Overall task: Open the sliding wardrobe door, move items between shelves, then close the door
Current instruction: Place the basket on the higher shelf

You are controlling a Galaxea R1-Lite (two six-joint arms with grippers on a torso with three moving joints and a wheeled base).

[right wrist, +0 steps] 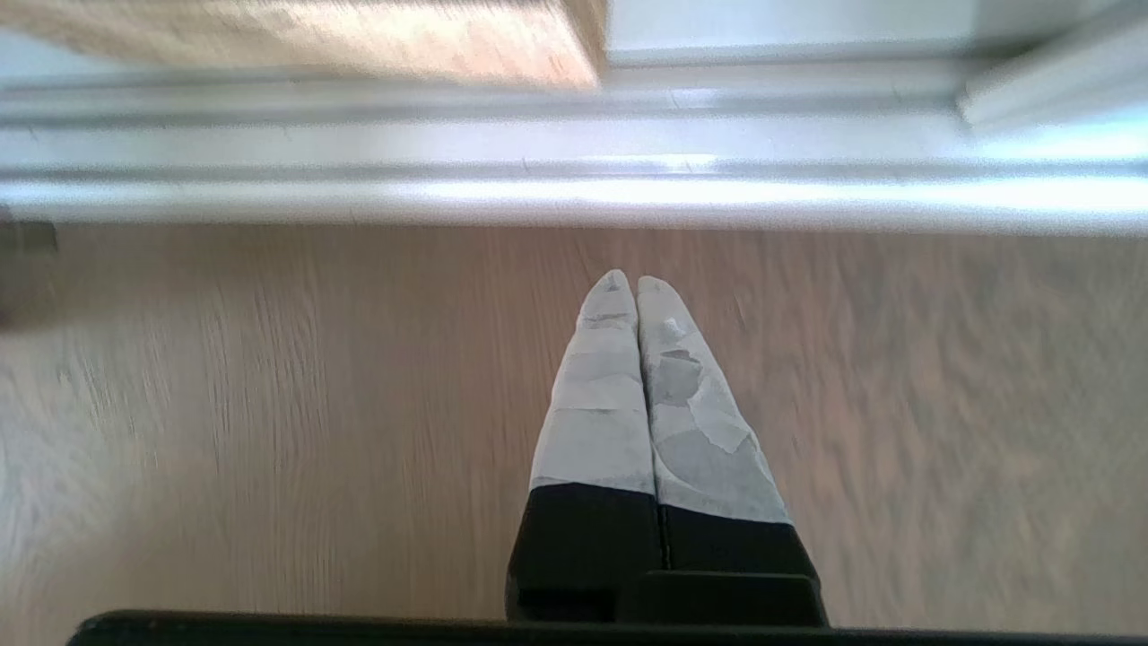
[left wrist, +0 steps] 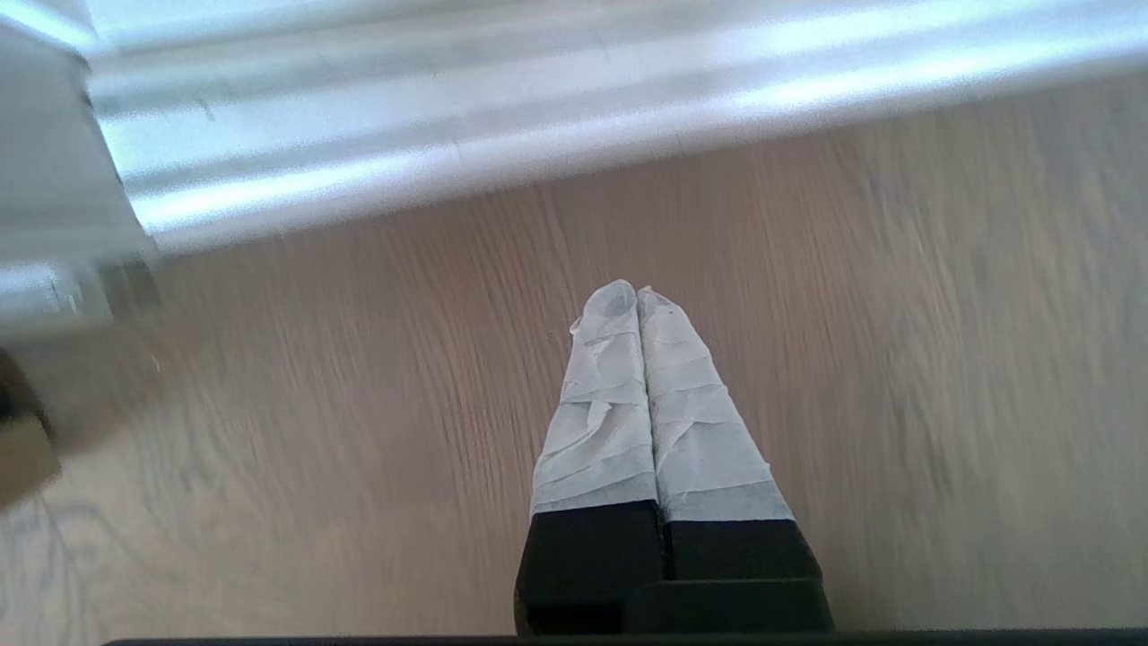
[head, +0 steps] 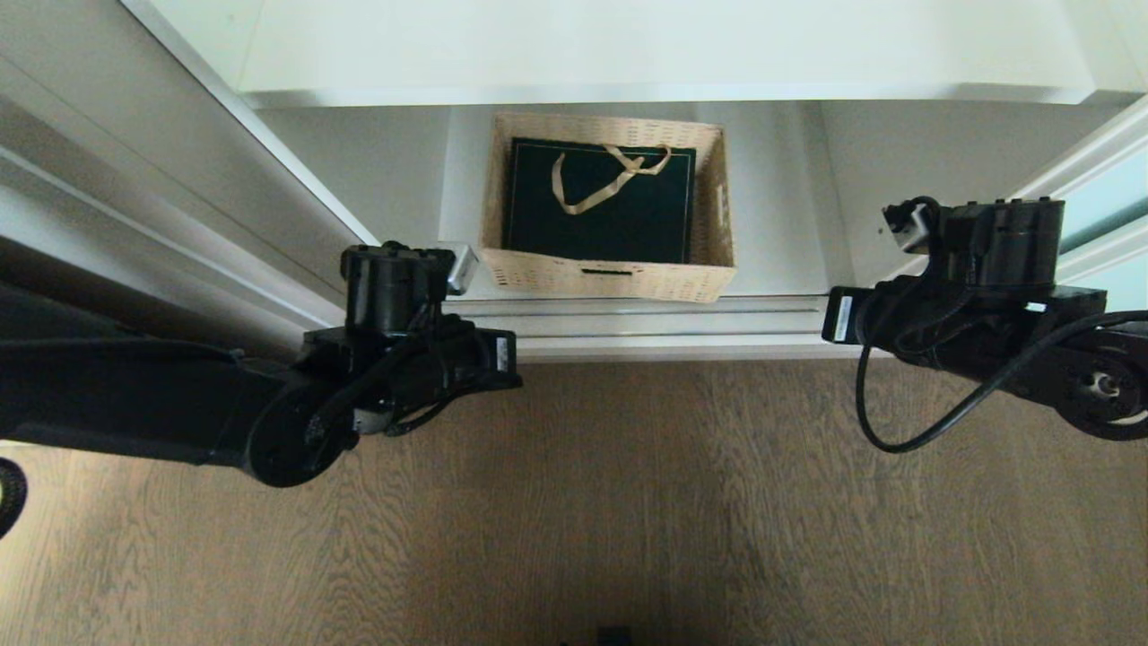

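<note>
In the head view the tan wicker basket (head: 610, 274) stands on the lowest white shelf (head: 780, 242) of the open wardrobe. The dark green gift bag (head: 599, 202) lies flat inside it, gold ribbon on top. A higher shelf (head: 628, 45) juts out above. The frosted blue-green sliding door (head: 1117, 193) shows at the far right. Both arms hang in front of the wardrobe, one to each side of the basket. My left gripper (left wrist: 637, 292) is shut and empty over the wood floor. My right gripper (right wrist: 637, 280) is shut and empty too, with the basket's front (right wrist: 314, 36) beyond the rail.
A silver floor rail (head: 664, 323) runs along the wardrobe's front edge, just ahead of both grippers (left wrist: 448, 152) (right wrist: 574, 188). Pale panels (head: 134, 179) slant along the left side. Brown wood-grain floor (head: 628, 502) spreads below the arms.
</note>
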